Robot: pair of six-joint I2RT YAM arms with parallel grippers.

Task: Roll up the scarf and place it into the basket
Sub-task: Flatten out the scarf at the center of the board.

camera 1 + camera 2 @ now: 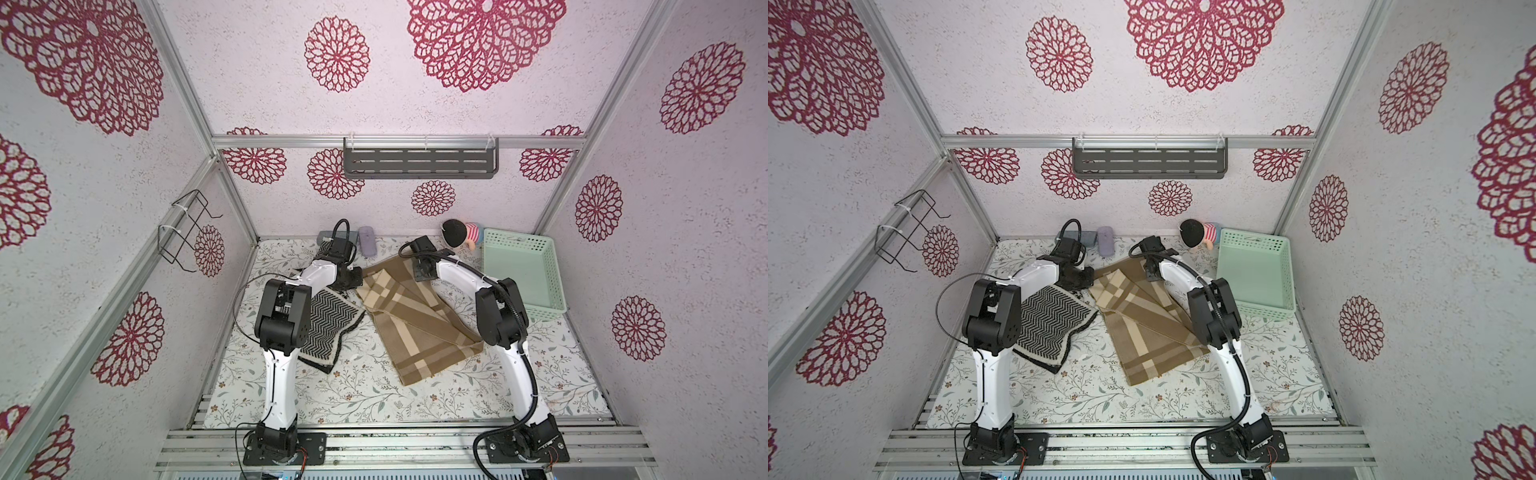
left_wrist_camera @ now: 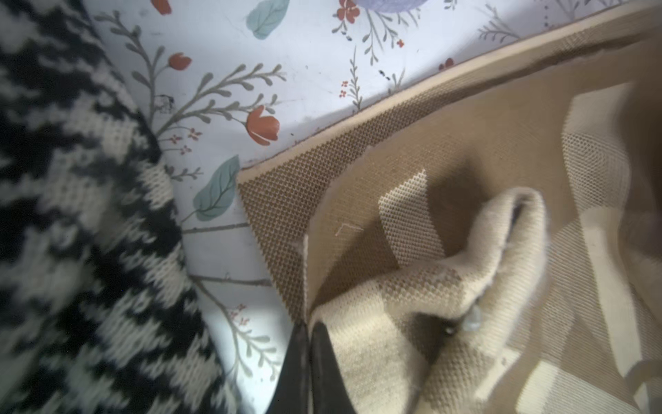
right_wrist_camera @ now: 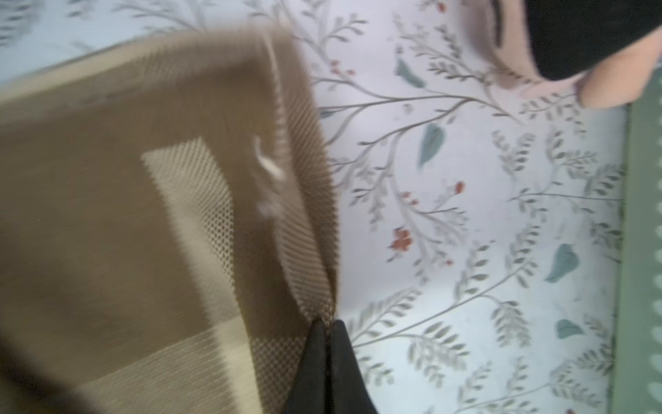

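The scarf (image 1: 415, 320) (image 1: 1148, 328) is tan with cream plaid bands and lies lengthwise across the middle of the floral mat. My left gripper (image 1: 356, 279) (image 1: 1087, 277) is at the scarf's far left corner. In the left wrist view the left gripper (image 2: 310, 326) is shut on a raised, bunched fold of the scarf (image 2: 447, 286). My right gripper (image 1: 419, 274) (image 1: 1150, 274) is at the far right corner. The right wrist view shows the right gripper (image 3: 326, 324) shut on the scarf (image 3: 143, 215) at its edge. The mint-green basket (image 1: 544, 311) (image 1: 1268, 312) (image 3: 644, 215) stands empty at the far right.
A black-and-white knitted cloth (image 1: 328, 324) (image 1: 1050, 324) (image 2: 89, 251) lies partly under my left arm. A doll (image 1: 459, 233) (image 1: 1200, 232) (image 3: 580, 39) and a purple case (image 1: 366, 241) sit by the back wall. On the walls hang a grey shelf (image 1: 419, 163) and a wire rack (image 1: 187, 232).
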